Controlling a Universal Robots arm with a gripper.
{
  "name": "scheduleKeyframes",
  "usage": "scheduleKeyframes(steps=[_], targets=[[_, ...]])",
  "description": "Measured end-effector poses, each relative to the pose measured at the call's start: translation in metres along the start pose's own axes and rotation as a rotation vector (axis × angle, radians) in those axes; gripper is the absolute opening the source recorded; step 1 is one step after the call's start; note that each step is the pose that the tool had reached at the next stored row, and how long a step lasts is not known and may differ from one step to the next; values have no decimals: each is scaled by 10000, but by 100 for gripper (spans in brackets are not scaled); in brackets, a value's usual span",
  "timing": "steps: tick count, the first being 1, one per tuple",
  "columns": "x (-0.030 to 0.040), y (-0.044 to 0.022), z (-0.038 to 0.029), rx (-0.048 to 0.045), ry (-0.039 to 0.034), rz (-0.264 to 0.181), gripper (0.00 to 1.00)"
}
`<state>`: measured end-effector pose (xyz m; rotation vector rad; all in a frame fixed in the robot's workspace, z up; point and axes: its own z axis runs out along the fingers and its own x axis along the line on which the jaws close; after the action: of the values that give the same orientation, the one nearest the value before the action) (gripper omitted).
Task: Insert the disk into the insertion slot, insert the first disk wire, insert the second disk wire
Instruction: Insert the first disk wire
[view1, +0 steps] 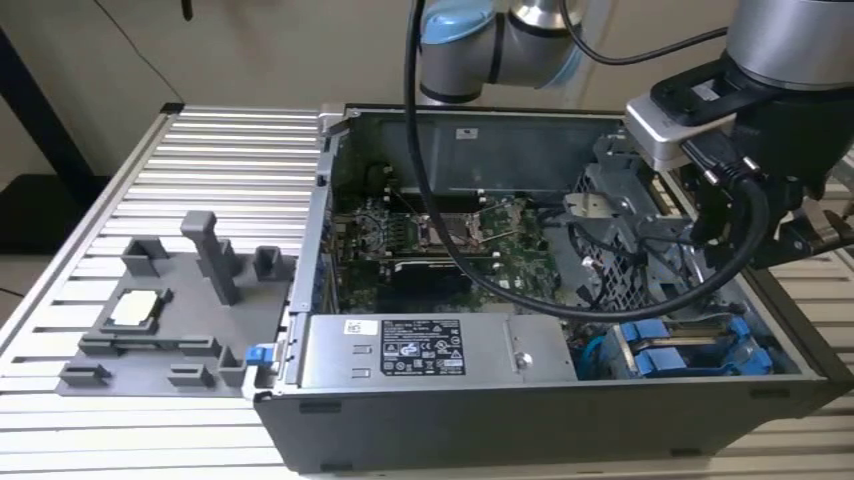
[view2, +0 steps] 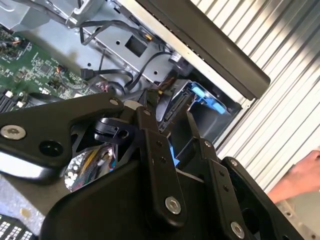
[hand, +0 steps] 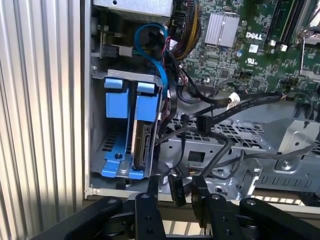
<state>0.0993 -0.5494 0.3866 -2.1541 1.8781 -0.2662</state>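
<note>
The disk stands on edge in its blue carrier, seated in the insertion slot, a grey metal bay at the case's corner. In the exterior view the blue carriers sit at the case's near right corner. Black disk wires trail from the board across the perforated cage toward the disk. My gripper hovers just off the disk's open end, open. A black wire connector hangs between its fingers with a gap on each side. The second wrist view shows the same fingers astride that connector.
A silver power supply box lies along the case's near wall. The green motherboard fills the case's middle. A grey fixture rests on the ribbed table at the exterior view's left. A person's hand is beside the case.
</note>
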Motion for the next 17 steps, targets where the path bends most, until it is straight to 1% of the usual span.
scheduleKeyframes(steps=[4,8,14,17], targets=[[-4,-7,11,-4,-19,-68,40],[-2,-35,27,-6,-30,-107,40],[-2,-36,27,-16,32,-127,40],[-3,-36,26,-17,43,-131,40]])
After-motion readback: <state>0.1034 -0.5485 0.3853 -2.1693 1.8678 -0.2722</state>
